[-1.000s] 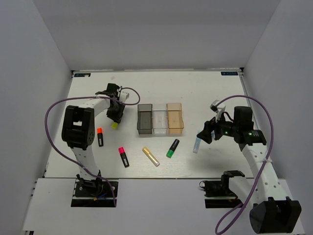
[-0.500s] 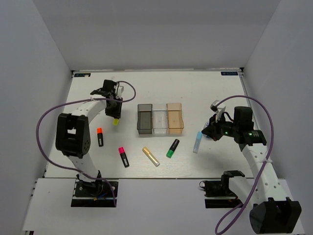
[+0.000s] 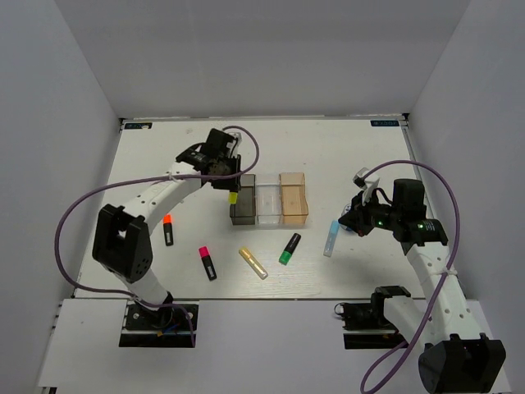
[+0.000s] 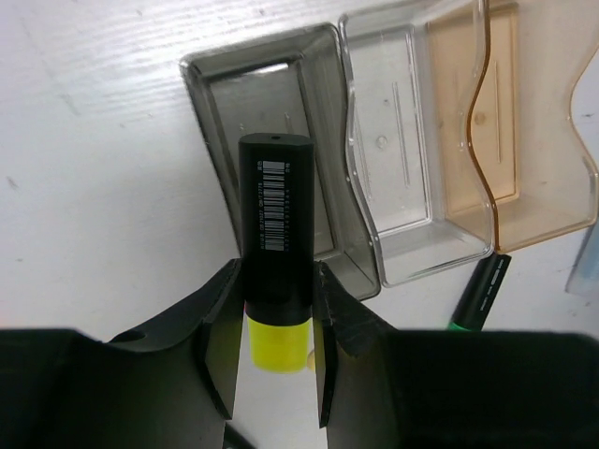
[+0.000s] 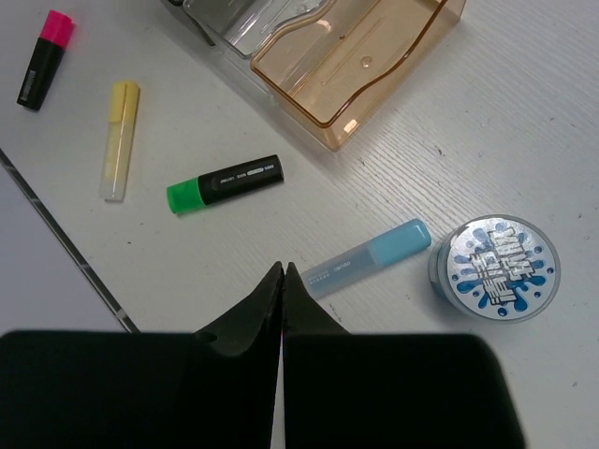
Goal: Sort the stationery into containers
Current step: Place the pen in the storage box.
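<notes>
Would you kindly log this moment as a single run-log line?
left gripper: shut on yellow highlighter, over grey bin edge | right gripper: shut, empty, near blue pen | clear bin, orange bin: empty

Overhead view, as I see it from my remote station. A white table [image 3: 344,152] with a faint wood grain fills the middle. Plain pale grey walls enclose it: back wall [image 3: 262,57], left wall [image 3: 49,123], right wall [image 3: 480,90]. A white ledge [image 3: 262,341] runs along the near edge. Light is even and diffuse; shadows are soft.
</notes>
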Available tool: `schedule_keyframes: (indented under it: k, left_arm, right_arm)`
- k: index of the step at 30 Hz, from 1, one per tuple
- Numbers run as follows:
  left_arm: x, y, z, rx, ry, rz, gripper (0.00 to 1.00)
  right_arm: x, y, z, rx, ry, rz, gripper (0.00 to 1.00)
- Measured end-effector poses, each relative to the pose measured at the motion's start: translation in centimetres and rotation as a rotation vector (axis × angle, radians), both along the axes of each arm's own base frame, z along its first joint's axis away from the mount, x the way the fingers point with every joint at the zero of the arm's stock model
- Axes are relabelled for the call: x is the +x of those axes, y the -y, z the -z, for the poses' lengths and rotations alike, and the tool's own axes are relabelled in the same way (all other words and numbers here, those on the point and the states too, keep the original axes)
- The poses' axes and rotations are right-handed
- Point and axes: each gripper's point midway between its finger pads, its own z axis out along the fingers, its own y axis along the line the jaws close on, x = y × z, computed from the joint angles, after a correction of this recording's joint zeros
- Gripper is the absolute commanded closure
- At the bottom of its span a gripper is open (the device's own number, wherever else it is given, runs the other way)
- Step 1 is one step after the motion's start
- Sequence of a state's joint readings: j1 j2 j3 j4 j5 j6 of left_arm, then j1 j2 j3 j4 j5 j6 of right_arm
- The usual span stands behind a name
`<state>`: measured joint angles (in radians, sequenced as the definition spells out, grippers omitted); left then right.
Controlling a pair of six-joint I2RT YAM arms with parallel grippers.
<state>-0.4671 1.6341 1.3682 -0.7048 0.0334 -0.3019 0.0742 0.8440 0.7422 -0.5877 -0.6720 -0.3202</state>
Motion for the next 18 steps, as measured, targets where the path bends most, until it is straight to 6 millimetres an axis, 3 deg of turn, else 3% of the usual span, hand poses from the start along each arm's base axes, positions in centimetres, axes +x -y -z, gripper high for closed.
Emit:
schedule_keyframes:
  k: [6,11,13,16,17,18]
  left_arm:
    - [-1.1,2.2,2.8,0.062,-0.045,-0.01,1.0]
    - [-1.0,2.3,5.1,0.114,-0.076,-0.029,0.99]
    - [-0.9,2.1,6.0,0.138,-0.085,-0.037,0.91]
    - [-0.9,1.9,7.0,0.166,-0.097,-0.045,0.88]
    - [-0.8,1.9,7.2,0.173,-0.1,-0.047,0.83]
    - [-0.8,1.8,7.3,0.179,-0.101,-0.049,0.71]
  right_arm:
    - [0.0,0.0,0.0,0.001,-0.001,0.002,1.0]
    - [0.0,0.1,-0.1,-0.001,0.004,0.005,1.0]
    - [0.0,0.1,-0.1,-0.002,0.008,0.006,1.0]
    - [0.0,0.1,-0.2,-0.003,0.011,0.007,1.0]
    - [-0.1,0.1,-0.2,-0.002,0.01,0.006,1.0]
    - [0.0,0.1,-0.2,-0.003,0.01,0.007,1.0]
